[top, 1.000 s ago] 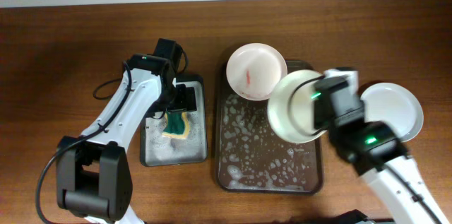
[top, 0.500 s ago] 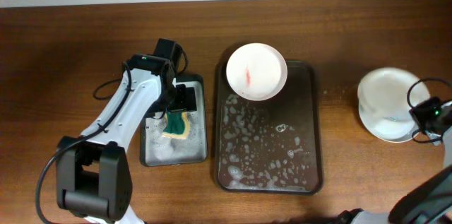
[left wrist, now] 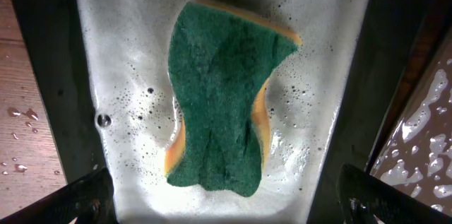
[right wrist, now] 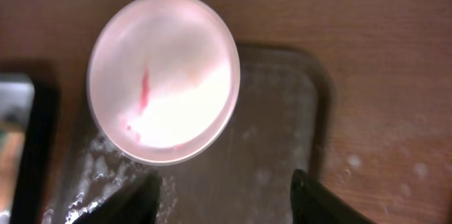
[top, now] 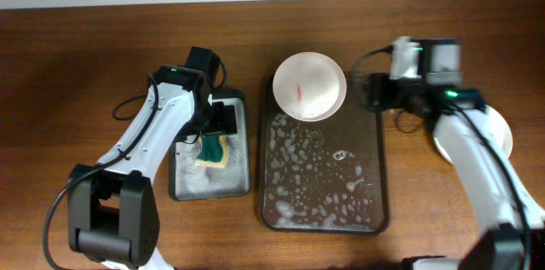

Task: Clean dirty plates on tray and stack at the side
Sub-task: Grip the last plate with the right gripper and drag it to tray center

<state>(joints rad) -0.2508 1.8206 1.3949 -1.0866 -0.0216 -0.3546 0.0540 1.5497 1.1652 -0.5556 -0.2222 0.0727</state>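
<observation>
My right gripper (right wrist: 226, 199) hangs half open and empty beside the smeared plate (top: 309, 86), which overhangs the upper-left corner of the soapy tray (top: 385, 168), so a glancing grab could tip it off.

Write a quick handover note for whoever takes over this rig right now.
Left gripper: open, above the sponge, which lies ungripped in the soapy small tray.
Right gripper: open, empty, at the tray's far right corner, facing the dirty plate.
Dirty plate: red smear, at the tray's far left corner, overhanging the rim.
Done: white plate on the table at right, partly hidden by the right arm; stack count unclear.
Left: scrub the smeared plate and stack it at right.
</observation>
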